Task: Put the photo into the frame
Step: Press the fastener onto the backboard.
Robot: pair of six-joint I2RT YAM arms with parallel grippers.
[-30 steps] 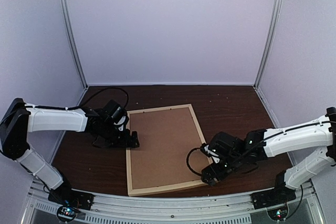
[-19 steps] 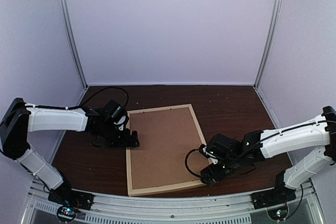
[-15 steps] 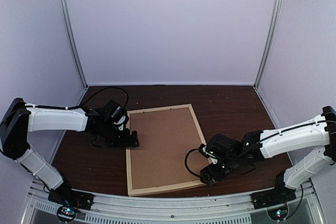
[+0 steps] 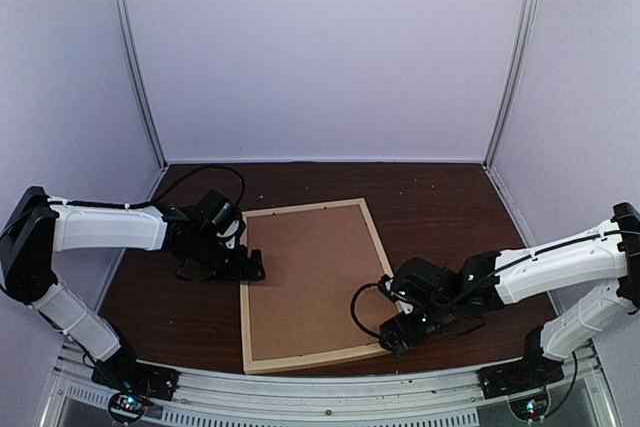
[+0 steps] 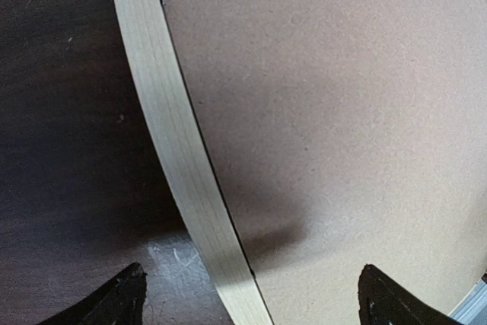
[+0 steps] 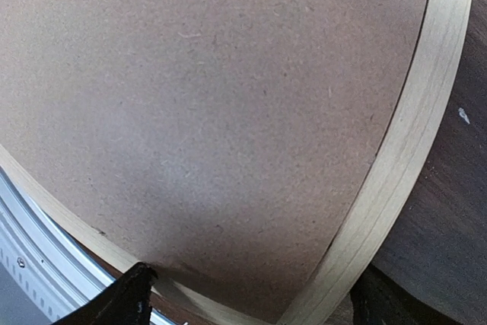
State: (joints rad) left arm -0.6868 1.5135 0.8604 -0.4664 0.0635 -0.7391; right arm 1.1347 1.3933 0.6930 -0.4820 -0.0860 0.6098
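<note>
The frame (image 4: 243, 292) of pale wood lies flat on the dark table with a brown backing board (image 4: 310, 277) filling it. The photo is hidden or out of view. My left gripper (image 4: 255, 269) is open low over the frame's left strip (image 5: 175, 150), one fingertip (image 5: 125, 298) over the table and the other over the board (image 5: 342, 112). My right gripper (image 4: 392, 339) is open at the frame's near right corner, straddling the right strip (image 6: 411, 127), with the board (image 6: 228, 97) ahead of it. Both grippers hold nothing.
A metal rail (image 4: 330, 387) runs along the table's near edge just below the frame; it also shows in the right wrist view (image 6: 30, 256). Pale walls and two metal uprights (image 4: 135, 67) enclose the back and sides.
My right gripper has crept slightly left toward the frame's near right corner. The left arm and the frame have not moved.
</note>
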